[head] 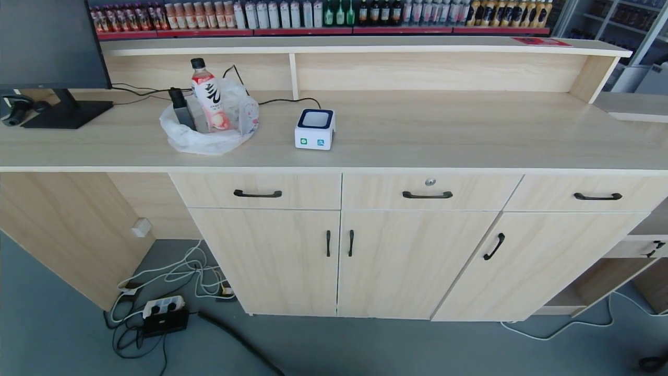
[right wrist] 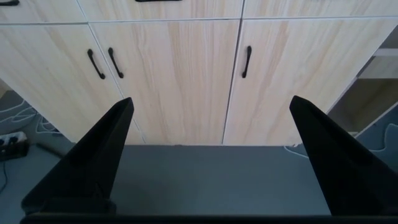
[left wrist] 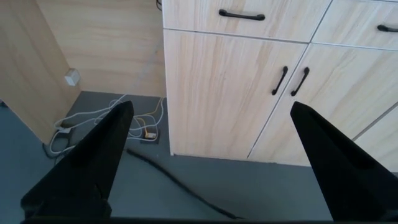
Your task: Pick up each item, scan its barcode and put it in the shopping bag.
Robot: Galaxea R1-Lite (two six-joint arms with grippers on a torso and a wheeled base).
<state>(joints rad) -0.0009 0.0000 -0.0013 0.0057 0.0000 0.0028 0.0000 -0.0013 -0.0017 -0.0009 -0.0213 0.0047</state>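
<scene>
while upright in the shopping bag (head: 181,138), bottle (head: 210,102) near the scanner (head: 315,129)

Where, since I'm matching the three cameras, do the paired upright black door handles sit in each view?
Head view: door handles centred under the drawers.
Left wrist view: door handles under the drawers, away from the floor cables.
Right wrist view: door handles next to the single-handle door.
Shared landmark: the door seam running between them.
</scene>
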